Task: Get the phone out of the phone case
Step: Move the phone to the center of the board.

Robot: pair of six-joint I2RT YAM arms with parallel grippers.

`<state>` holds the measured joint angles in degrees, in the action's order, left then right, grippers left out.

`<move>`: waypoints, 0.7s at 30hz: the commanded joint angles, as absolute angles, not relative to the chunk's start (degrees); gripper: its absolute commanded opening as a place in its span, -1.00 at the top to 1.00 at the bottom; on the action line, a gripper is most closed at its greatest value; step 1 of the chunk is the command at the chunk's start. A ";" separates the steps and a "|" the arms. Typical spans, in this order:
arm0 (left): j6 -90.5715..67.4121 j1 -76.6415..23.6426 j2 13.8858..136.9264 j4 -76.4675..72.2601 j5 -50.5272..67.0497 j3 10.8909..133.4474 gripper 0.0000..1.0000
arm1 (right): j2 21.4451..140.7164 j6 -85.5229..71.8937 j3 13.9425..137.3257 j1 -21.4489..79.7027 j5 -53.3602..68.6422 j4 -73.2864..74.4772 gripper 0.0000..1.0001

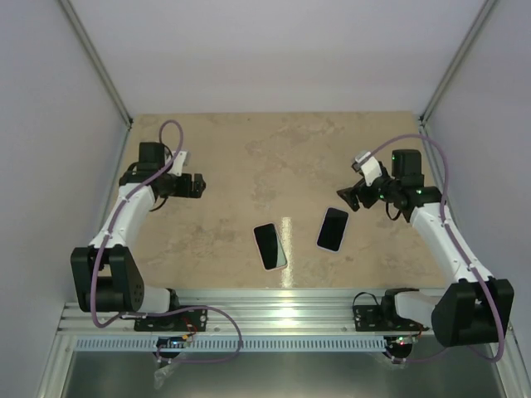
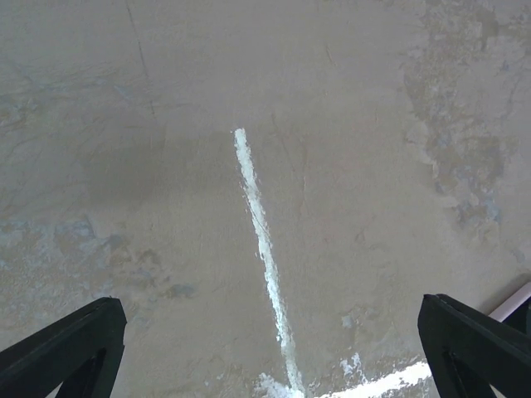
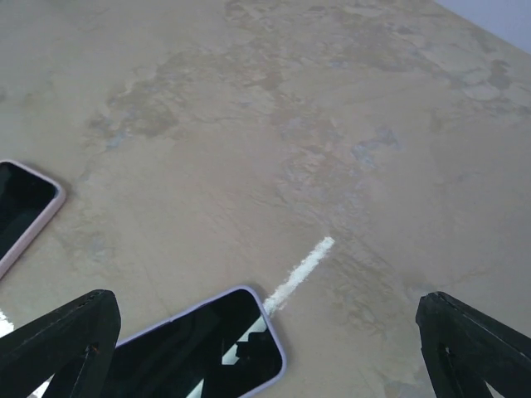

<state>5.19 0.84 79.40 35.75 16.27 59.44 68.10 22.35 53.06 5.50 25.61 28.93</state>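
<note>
My left gripper and right gripper hang empty, jaws wide apart, at the table sides, leaving open reach to the pink-rimmed phone and lilac-rimmed phone lying flat mid-table; which is cased I cannot tell.

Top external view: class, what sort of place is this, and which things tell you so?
Probably a robot test cell in a lab: a left arm and a right arm bolted to an aluminium rail, with plain white panels enclosing a stone-patterned table.
</note>
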 commanded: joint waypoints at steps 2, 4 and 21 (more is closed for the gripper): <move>10.77 0.54 80.47 40.94 19.91 63.04 -0.99 | 69.73 28.60 54.97 9.33 30.26 33.08 -1.00; 12.81 0.53 80.02 42.36 21.87 63.28 -0.99 | 69.89 30.31 54.45 13.01 28.65 33.47 -0.99; 13.52 0.53 75.83 42.69 28.64 59.00 -0.99 | 72.18 37.43 42.32 49.15 8.05 22.06 -0.99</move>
<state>14.72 0.73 77.25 42.74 25.63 60.99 70.78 35.31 45.06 44.75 13.91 26.81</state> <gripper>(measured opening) 0.994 0.997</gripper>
